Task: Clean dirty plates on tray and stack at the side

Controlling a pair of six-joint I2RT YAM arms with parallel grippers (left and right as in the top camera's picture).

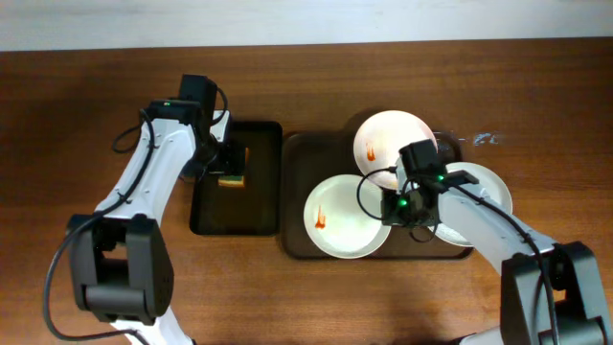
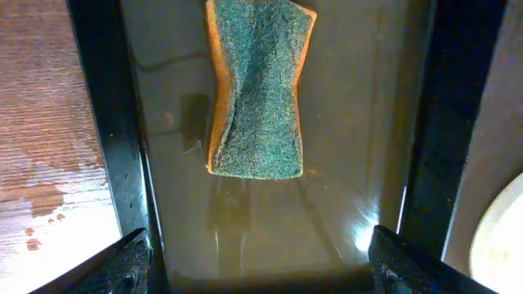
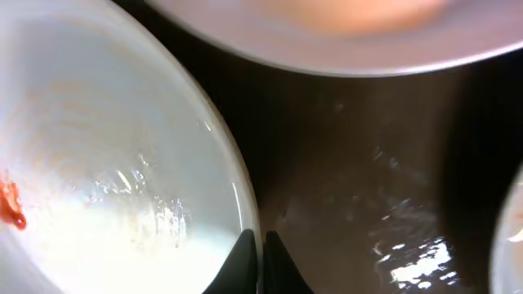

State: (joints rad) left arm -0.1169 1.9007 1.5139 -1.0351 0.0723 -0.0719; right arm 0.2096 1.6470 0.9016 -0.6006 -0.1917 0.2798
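Three white plates lie in the brown tray (image 1: 295, 196). The back plate (image 1: 388, 137) and the front-left plate (image 1: 337, 218) carry orange-red smears; the right plate (image 1: 487, 192) is partly hidden by my right arm. My right gripper (image 1: 392, 207) is shut on the right rim of the front-left plate. In the right wrist view the fingers (image 3: 261, 249) pinch that plate's rim (image 3: 106, 155), with a red smear at the left edge. My left gripper (image 2: 261, 265) is open and empty above the black tray (image 2: 347, 163), just short of the green-and-orange sponge (image 2: 257, 86).
The narrow black tray (image 1: 206, 213) with the sponge (image 1: 233, 169) lies left of the brown tray. The back plate's edge (image 3: 327, 37) and the right plate's edge (image 3: 513, 237) flank the wet tray floor (image 3: 368, 180). Wet spots mark the wood (image 2: 41, 220) beside the black tray.
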